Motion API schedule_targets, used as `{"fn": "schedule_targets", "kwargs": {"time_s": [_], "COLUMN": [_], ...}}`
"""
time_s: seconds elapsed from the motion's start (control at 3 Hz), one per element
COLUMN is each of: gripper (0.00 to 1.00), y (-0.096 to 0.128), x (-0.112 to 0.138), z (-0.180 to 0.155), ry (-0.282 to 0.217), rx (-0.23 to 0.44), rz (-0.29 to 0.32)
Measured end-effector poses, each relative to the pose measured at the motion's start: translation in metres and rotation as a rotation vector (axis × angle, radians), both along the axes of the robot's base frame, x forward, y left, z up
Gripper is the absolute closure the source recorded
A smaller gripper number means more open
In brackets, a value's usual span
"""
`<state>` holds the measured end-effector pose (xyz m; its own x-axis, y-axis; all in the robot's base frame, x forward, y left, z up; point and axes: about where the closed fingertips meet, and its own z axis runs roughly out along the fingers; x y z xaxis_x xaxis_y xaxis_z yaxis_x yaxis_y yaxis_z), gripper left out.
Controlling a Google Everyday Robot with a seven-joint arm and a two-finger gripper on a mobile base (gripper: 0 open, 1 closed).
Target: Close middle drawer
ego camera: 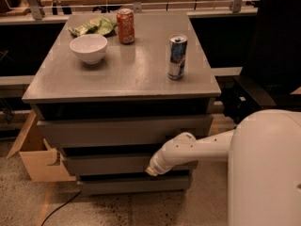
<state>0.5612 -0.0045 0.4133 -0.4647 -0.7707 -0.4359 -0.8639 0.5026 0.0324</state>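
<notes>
The grey cabinet has three drawer fronts below its top. The middle drawer (106, 164) shows a slim plain grey front, standing slightly proud of the cabinet, about level with the fronts above and below. My white arm reaches in from the right, and my gripper (151, 171) rests against the lower right part of the middle drawer's front. Its end is visible at the front of the wrist.
On the cabinet top (131, 74) stand a white bowl (88, 47), an orange can (125, 26), a blue-silver can (177, 57) and a green bag (94, 26). A cardboard box (37, 157) sits on the floor at the left. A black chair (268, 65) is at the right.
</notes>
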Motion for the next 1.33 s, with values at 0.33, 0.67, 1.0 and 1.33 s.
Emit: {"fn": "schedule_targets", "kwargs": {"time_s": [0.33, 0.67, 1.0, 1.33], "gripper": [1.00, 1.00, 1.00, 1.00], "y": [-0.038, -0.077, -0.113, -0.139], "x": [-0.023, -0.045, -0.065, -0.082], "z": [-0.001, 0.004, 0.006, 0.006], "ry": [0.041, 0.057, 0.076, 0.102], "rx": [-0.039, -0.069, -0.087, -0.101], "rz": [-0.080, -0.174, -0.269, -0.340]}}
